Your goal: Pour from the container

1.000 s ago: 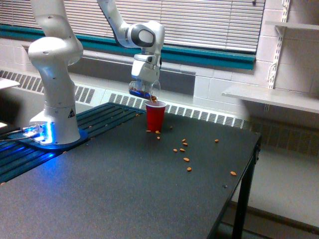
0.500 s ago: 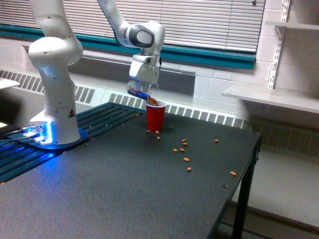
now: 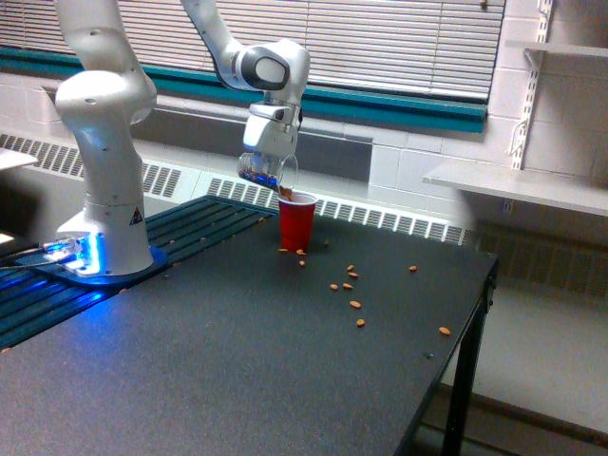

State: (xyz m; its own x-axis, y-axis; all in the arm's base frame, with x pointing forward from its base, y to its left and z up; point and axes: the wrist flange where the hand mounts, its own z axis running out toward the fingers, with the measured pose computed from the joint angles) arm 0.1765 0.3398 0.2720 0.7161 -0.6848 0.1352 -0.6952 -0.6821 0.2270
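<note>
Dark tabletop (image 3: 237, 370): a red cup (image 3: 296, 221) is standing upright near its far edge, brown nuts (image 3: 353, 304) being scattered beside it. Above the cup's rim, a clear cup (image 3: 264, 173) is being held tilted by the gripper (image 3: 262, 167), fingers clamped on it, nuts spilling downward.

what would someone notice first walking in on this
The white arm's end effector tips a clear cup over a red cup near the black table's back edge. Brown nuts lie scattered on the tabletop toward the exterior view's right of the red cup.
</note>
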